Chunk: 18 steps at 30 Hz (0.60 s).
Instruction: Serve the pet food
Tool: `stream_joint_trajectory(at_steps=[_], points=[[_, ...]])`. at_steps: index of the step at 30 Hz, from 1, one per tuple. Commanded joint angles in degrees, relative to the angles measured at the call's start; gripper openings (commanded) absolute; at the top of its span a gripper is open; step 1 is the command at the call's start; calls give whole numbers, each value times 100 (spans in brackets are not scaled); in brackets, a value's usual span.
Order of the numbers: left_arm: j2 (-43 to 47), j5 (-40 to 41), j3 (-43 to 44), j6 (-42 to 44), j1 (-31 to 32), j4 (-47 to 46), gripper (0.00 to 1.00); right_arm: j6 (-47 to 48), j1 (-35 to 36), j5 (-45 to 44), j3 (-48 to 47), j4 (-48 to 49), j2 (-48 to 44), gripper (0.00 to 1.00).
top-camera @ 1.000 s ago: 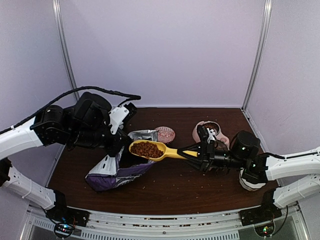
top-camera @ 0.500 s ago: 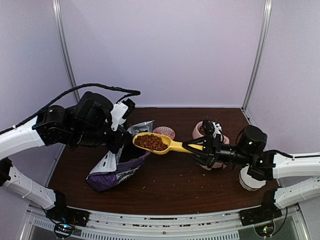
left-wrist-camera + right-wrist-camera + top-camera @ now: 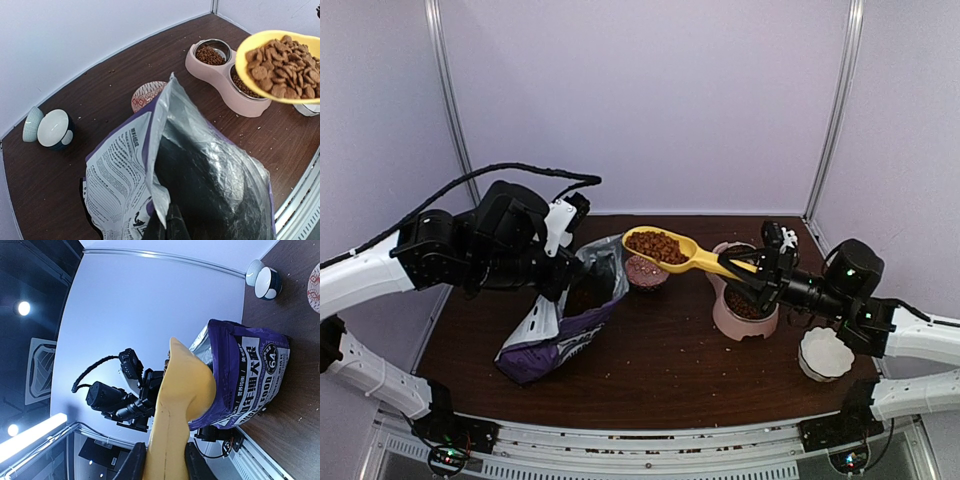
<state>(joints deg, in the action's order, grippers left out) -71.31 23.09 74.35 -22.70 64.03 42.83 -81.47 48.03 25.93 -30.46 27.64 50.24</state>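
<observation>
**Operator:** What has changed in the last second?

**Annotator:** Your yellow scoop has left the mouth of the purple bag. It has risen and swung toward the far edge of the tabletop, and it now hangs level at the far middle. This means loading is done and the carry to the dish has only just begun; the tip-out is still to come.

**Operator:** How are the grippers standing?

**Annotator:** Your right gripper is clamped on the scoop's handle, with one finger on each side of it in the right wrist view. Your left gripper is pinched closed on the bag's foil lip. It props the bag up over the left half of the tabletop with its mouth gaping.

**Operator:** And where is the food?

**Annotator:** The pet food sits in the scoop's cup as a heaped mound of small reddish-brown pellets, piled up to the rim. More pellets already lie in both steel wells of the pink feeder, which stands right of centre. Stray crumbs dot the wood.

**Operator:** What lies beneath the scoop?

**Annotator:** From above, the cup overlaps the patterned bowl. From the left wrist view it overlaps the feeder. Because the scoop is raised, you cannot tell which of the two it is really over.
</observation>
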Motion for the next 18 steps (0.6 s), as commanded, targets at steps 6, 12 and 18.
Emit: stream_joint_trajectory(at_steps=[6,12,18], points=[[327,-480,-203,41,-455,-823,0,-68,-764,-192,698,-360,-956,12],[458,-1254,-224,286,-901,-759,0,-105,-1672,47,1475,-595,-1664,12],[442,-1952,-46,784,-1183,-434,0,-125,-2669,385,2144,-1016,-2499,12]])
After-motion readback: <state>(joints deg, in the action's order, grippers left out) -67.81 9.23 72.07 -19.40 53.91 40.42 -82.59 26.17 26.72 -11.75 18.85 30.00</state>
